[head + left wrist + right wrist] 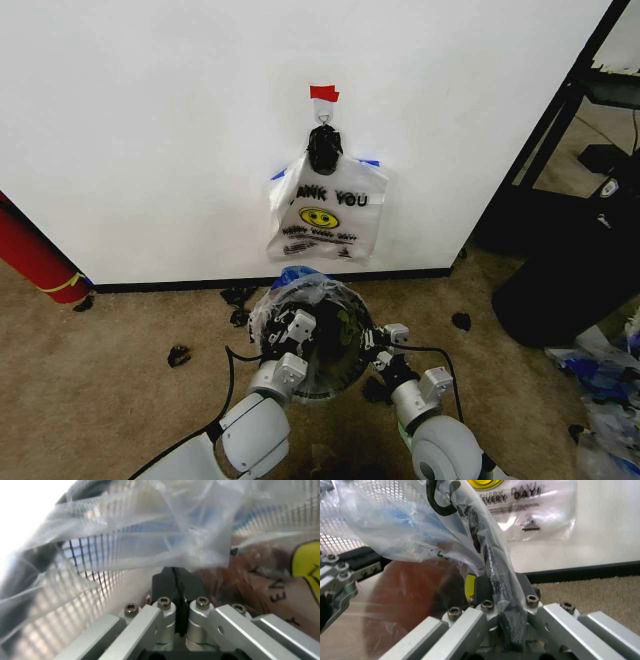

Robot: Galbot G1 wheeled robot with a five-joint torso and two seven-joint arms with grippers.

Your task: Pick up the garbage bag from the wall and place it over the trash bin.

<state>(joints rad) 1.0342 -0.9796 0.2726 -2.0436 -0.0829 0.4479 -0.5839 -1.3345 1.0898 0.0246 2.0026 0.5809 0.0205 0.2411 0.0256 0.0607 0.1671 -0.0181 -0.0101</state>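
Observation:
The trash bin, round with a black mesh wall, stands on the carpet just before the wall. The clear, blue-patched garbage bag is draped over its rim and mouth. My left gripper is at the bin's left rim, its fingers pressed together with bag film bunched at their tips. My right gripper is at the right rim. It is shut on the bag-wrapped black rim, which runs between its fingers.
A white "THANK YOU" bag hangs from the hook under red tape, right behind the bin. A red cylinder leans at the left. A big black bulk and loose plastic lie to the right. Black scraps dot the carpet.

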